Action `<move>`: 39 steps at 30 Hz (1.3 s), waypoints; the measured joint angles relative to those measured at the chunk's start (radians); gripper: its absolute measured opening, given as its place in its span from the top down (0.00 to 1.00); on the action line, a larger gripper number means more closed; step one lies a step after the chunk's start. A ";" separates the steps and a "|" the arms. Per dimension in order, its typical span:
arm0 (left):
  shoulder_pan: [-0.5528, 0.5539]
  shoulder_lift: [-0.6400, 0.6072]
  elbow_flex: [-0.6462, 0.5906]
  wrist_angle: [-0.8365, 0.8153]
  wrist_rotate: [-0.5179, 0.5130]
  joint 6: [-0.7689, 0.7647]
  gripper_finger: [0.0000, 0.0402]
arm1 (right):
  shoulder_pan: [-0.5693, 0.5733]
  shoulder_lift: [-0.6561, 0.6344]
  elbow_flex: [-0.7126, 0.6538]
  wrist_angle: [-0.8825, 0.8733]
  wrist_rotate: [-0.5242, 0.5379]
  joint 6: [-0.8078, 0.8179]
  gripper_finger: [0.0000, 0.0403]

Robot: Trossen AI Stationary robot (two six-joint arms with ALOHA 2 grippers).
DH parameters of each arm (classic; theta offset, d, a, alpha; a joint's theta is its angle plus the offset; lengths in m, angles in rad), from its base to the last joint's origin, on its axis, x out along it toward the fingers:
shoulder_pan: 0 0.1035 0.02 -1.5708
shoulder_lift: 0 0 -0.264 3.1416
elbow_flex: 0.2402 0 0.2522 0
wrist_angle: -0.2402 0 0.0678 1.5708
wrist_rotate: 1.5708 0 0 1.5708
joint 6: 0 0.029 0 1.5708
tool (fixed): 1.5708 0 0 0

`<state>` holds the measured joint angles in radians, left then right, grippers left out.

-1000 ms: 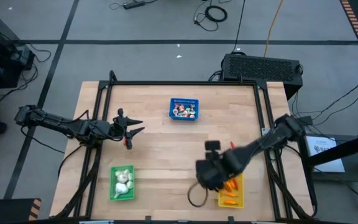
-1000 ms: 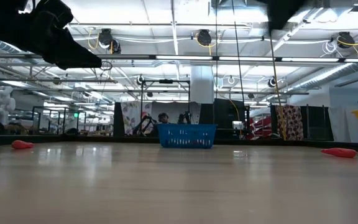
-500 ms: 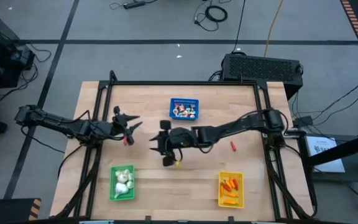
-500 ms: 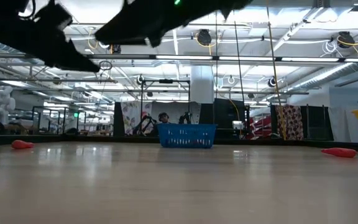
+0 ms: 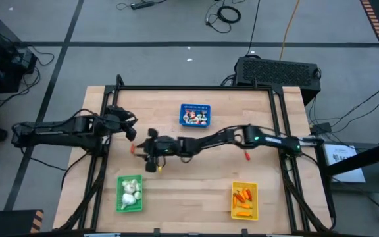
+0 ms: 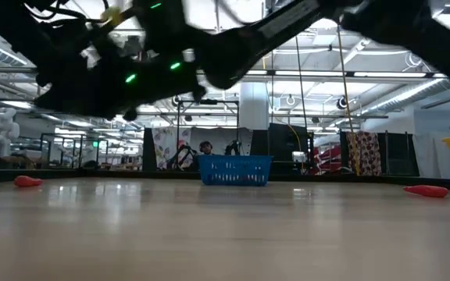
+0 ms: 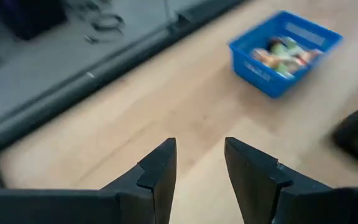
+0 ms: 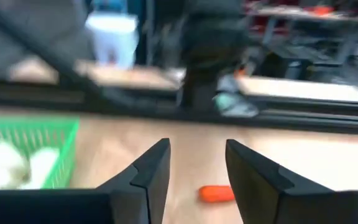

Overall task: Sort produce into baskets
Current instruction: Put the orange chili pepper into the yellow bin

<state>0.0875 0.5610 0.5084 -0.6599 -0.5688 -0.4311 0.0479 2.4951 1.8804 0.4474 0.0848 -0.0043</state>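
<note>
Three baskets [image 5: 195,116]; two loose carrots [image 5: 247,155], seemingly.

The right arm stretches far across to the left, its tool [image 5: 151,150] empty with fingers [image 8: 151,171] parted. The left tool [image 5: 127,125], also parted and empty, hovers at far left.

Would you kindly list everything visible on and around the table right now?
Blue basket: one, far middle of the table, holding white-and-red pieces.
Green basket: one, near left, holding white bulbs.
Yellow basket: one, near right, holding orange sticks.
Loose red sticks: two, one right of centre, one left of centre.
Table: one, light wood.
Left gripper: open, empty, over the left side.
Right gripper: open, empty, stretched across by the left stick.
</note>
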 joint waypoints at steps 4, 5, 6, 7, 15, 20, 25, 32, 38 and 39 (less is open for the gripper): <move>0.016 0.001 0.021 -0.070 0.054 -0.034 0.64 | -0.012 0.152 0.277 -0.248 -0.121 -0.160 0.64; 0.018 0.001 0.023 -0.086 0.053 -0.042 0.64 | -0.020 0.180 0.335 -0.285 -0.164 -0.198 0.64; 0.018 0.001 0.024 -0.095 0.047 -0.055 0.64 | -0.029 0.204 0.383 -0.315 -0.191 -0.220 0.64; 0.018 0.001 0.024 -0.095 0.043 -0.060 0.64 | -0.038 0.229 0.427 -0.328 -0.208 -0.226 0.64; 0.018 0.001 0.025 -0.082 0.018 -0.070 0.64 | -0.080 0.298 0.451 -0.151 -0.220 -0.173 0.64; 0.018 0.001 0.025 -0.082 0.017 -0.087 0.64 | -0.088 0.308 0.451 -0.142 -0.353 -0.223 0.64; 0.018 0.001 0.025 -0.078 0.017 -0.114 0.64 | -0.100 0.321 0.452 -0.083 -0.348 -0.235 0.64; 0.018 0.007 0.025 -0.068 0.017 -0.166 0.64 | -0.094 0.420 0.474 -0.018 -0.328 -0.196 0.64; 0.018 0.029 0.025 -0.024 0.037 -0.168 0.64 | -0.107 0.435 0.475 0.014 -0.216 -0.159 0.64; 0.018 0.034 0.025 -0.020 0.046 -0.170 0.64 | -0.109 0.436 0.475 -0.001 -0.216 -0.156 0.64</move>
<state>0.1055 0.5951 0.5331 -0.6804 -0.5229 -0.6006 -0.0611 2.9307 2.3554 0.4463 -0.1314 -0.1599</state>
